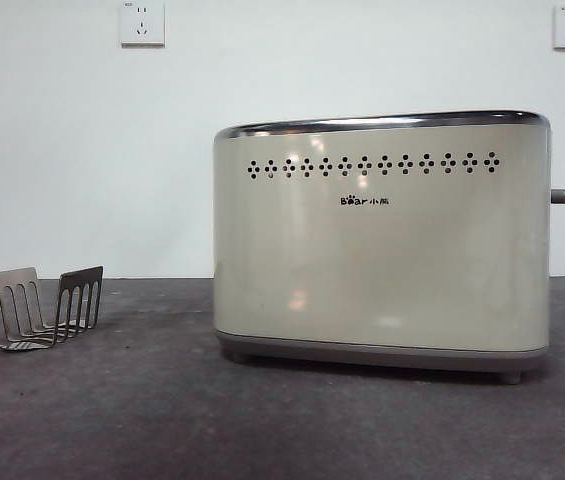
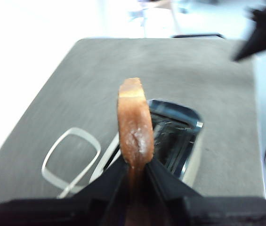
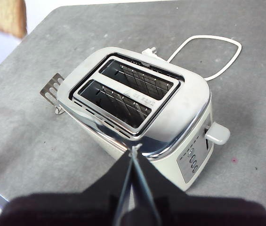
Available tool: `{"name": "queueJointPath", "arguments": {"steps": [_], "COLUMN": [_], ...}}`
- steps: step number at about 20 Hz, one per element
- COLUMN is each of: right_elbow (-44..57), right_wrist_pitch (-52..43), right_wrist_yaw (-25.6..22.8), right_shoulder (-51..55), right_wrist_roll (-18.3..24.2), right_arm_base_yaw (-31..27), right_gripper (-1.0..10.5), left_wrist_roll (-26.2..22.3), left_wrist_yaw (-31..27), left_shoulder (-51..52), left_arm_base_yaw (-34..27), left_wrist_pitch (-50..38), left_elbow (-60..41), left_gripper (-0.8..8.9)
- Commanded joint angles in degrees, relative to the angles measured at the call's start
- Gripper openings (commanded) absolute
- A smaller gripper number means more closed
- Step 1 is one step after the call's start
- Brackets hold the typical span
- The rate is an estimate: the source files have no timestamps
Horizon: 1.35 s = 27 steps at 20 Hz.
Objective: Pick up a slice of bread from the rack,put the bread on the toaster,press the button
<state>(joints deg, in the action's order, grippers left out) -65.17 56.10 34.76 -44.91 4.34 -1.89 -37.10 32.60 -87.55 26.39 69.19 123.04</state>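
Bread [image 2: 135, 122] is clamped edge-on between the jaws of the left gripper [image 2: 136, 172], held in the air above the toaster [image 1: 382, 240] and beyond its rack end; the right wrist view catches it as a brown corner [image 3: 4, 16] high to one side. The rack [image 1: 42, 307] stands empty on the table [image 1: 162, 420], near that same end of the toaster but not touching it.

The step in hand looks like the carry to the slots [image 3: 125, 92]. To do it well, the slice should be turned so its flat faces run along a slot's length, brought squarely over one opening, and lowered straight so the crust clears the chrome rim [image 1: 382, 123] and the wire guides inside. The jaws grip the upper end, so they can let go once the bread is partly in, before they meet the rim.

The right gripper [image 3: 133, 155] hangs above the toaster's button end with its jaws together, empty. The button [image 3: 217, 133] sticks out from that narrow end, with open table beyond it, so a downward press has room. A white cord [image 3: 208, 56] loops on the table behind the toaster, clear of both paths. The front view shows no arm low over the table.
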Motion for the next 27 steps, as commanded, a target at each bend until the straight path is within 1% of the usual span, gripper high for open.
{"name": "queueJointPath", "arguments": {"steps": [1,3,5,11,17,21,25,27], "right_elbow": [-0.2,-0.2,-0.2,-0.2,-0.2,-0.2,-0.2,-0.2], "right_wrist_pitch": [-0.1,-0.1,-0.1,0.2,0.7,0.8,0.9,0.9], "right_wrist_yaw": [0.2,0.2,0.2,0.2,0.2,0.2,0.2,0.2], "right_shoulder": [0.1,0.1,0.1,0.1,0.1,0.1,0.1,0.1], "right_wrist_roll": [0.5,0.5,0.5,0.5,0.5,0.5,0.5,0.5], "right_arm_base_yaw": [0.0,0.0,0.0,0.0,0.0,0.0,0.0,0.0], "right_gripper": [0.0,0.0,0.0,0.0,0.0,0.0,0.0,0.0], "left_wrist_roll": [-13.6,-15.7,-15.7,-20.2,-20.5,-22.8,-25.1,-25.1], "left_wrist_yaw": [-2.8,-7.3,-10.2,-10.2,-10.2,-10.7,-13.8,-15.7], "left_shoulder": [-0.7,-1.8,-3.5,-9.3,-14.0,-16.4,-17.6,-18.1], "left_arm_base_yaw": [4.5,7.8,9.9,12.7,13.3,13.3,13.3,13.3], "left_wrist_pitch": [1.0,2.1,2.5,2.5,1.7,1.5,2.1,2.4], "left_elbow": [0.0,0.0,0.0,0.0,0.0,0.0,0.0,0.0], "left_gripper": [-0.08,-0.08,-0.07,-0.05,-0.05,-0.05,-0.05,-0.05]}}
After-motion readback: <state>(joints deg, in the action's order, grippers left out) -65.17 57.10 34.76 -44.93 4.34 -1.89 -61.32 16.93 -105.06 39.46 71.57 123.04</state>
